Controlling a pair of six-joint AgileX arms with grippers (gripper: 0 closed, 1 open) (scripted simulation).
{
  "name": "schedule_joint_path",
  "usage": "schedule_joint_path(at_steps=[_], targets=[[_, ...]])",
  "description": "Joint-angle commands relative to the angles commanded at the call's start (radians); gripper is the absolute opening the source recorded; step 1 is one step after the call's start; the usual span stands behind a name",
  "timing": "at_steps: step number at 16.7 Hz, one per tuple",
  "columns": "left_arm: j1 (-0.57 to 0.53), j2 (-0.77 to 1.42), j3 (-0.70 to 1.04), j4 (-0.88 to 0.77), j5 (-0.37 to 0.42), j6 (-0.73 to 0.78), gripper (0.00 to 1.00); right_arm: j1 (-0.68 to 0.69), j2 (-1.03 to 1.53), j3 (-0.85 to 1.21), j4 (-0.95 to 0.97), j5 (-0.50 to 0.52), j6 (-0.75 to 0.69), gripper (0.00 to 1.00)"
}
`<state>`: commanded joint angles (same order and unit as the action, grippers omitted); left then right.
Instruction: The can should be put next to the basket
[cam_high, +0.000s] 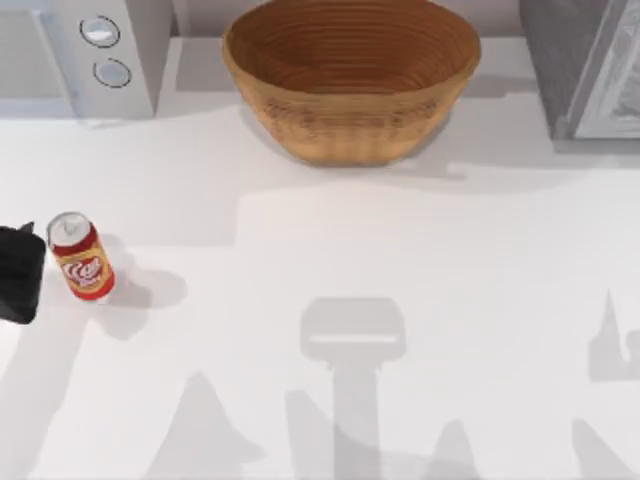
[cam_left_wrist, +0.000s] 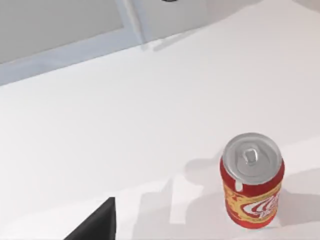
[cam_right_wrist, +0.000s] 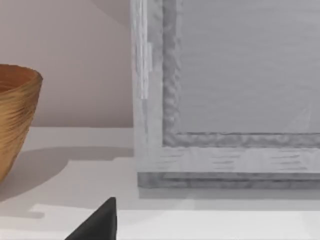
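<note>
Bright, even light floods the white table (cam_high: 420, 260), and the pictures are crisp throughout. Soft grey shadows of the arms stretch across it, below the basket (cam_high: 350, 75), while the can (cam_high: 80, 257) throws a short shadow to its right.

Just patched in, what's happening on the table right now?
The can stands upright near the table's left edge, far from the basket at the back centre. The left claw sits just to the can's left, not holding it. Nothing has been picked up yet, so the can is not next to the basket. A microwave stands at back left and a grey cabinet at back right.
</note>
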<state>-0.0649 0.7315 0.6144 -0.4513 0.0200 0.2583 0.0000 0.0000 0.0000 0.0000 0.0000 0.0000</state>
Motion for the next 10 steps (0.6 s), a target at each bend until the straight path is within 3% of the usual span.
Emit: schedule_joint_path(at_steps=[10], targets=[[-0.032,0.645,0.48,-0.421,-0.007,0.223,1.0,0.0,0.0,0.0,0.0,0.0,0.0,1.0]])
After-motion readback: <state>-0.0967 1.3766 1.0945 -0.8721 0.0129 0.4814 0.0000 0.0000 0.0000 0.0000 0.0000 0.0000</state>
